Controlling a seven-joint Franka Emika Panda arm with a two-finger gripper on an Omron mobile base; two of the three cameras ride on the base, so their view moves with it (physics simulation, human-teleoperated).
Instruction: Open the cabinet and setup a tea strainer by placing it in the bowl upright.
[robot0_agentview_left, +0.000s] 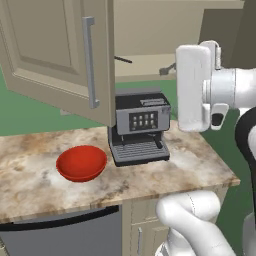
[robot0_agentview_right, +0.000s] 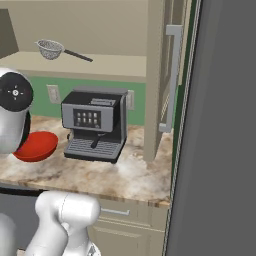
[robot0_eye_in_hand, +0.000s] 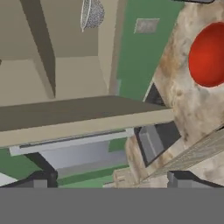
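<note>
On the cabinet (robot0_agentview_right: 100, 65) shelf, doors swung open, the tea strainer (robot0_agentview_right: 50, 49) sits at far left. Bowl (robot0_agentview_left: 81, 163) rests on countertop (robot0_agentview_left: 190, 165), left of coffee machine (robot0_agentview_left: 140, 127). Tool (robot0_eye_in_hand: 111, 180) spread, pinching nothing.

Beige cabinet (robot0_agentview_left: 60, 55) stands open, mesh tea strainer (robot0_agentview_right: 50, 49) on its shelf; red bowl (robot0_agentview_left: 81, 163) below.
</note>
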